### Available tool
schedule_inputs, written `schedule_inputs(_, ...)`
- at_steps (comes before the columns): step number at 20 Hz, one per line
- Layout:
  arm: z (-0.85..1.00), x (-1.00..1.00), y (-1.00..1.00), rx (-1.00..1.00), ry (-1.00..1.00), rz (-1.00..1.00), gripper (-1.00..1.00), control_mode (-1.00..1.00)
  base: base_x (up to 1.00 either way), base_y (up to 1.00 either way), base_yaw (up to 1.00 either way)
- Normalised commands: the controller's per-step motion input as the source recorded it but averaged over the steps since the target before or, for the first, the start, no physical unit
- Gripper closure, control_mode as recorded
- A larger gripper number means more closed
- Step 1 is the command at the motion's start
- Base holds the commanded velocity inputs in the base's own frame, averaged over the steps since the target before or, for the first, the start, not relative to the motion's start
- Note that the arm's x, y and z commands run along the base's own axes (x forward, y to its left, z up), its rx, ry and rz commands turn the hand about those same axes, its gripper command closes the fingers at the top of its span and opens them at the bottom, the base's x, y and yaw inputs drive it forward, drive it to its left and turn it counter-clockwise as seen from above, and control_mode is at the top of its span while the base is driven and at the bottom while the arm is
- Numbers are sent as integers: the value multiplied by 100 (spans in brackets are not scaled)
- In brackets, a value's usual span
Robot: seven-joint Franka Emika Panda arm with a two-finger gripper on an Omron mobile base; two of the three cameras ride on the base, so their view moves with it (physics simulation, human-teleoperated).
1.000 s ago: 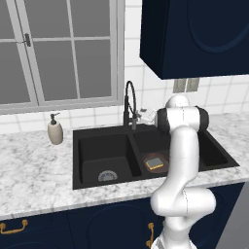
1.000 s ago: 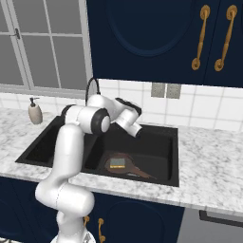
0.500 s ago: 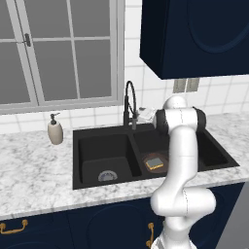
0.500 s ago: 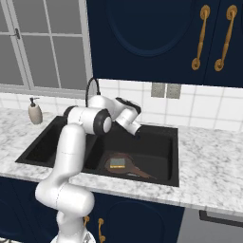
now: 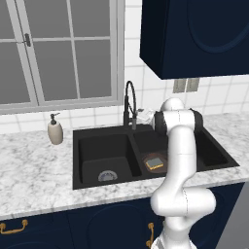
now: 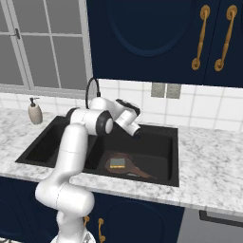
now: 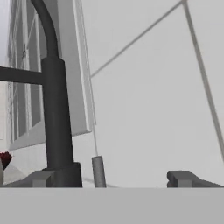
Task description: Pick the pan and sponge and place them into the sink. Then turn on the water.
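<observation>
Black sink [image 6: 173, 156] already holds pan [image 6: 124, 167] and sponge [image 6: 116, 163], so I hover my wide-open, empty pincer [image 7: 107, 178] beside the faucet [image 7: 54, 109], whose lever [image 7: 98, 171] I judge needs nudging next.

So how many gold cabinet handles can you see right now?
5. Two long ones on the upper cabinet doors; three on the lower cabinets. Others may sit behind the arm.

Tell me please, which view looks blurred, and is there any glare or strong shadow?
Hand view: soft and blurred, the black faucet close and looming. Left base view: sharp, even light, no glare; the sink basin stays dark. Right base view: sharp too, with no strong shadows.
</observation>
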Motion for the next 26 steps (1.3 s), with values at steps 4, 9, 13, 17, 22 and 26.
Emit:
schedule_inputs(4, -1, 42, 0, 0, 0, -5, -100, -100, 0, 0, 0)
schedule_inputs(9, -7, 25, 0, 0, 0, -5, -100, -100, 0, 0, 0)
schedule_inputs(13, -7, 18, 0, 0, 0, -5, 100, -100, 0, 0, 0)
schedule_inputs(17, -5, 17, -31, 0, 0, -1, 100, -100, 0, 0, 0)
schedule_inputs(22, -13, 7, -60, 0, 0, 0, 100, -100, 0, 0, 0)
schedule_inputs(26, -13, 0, -64, 0, 0, 0, 100, -100, 0, 0, 0)
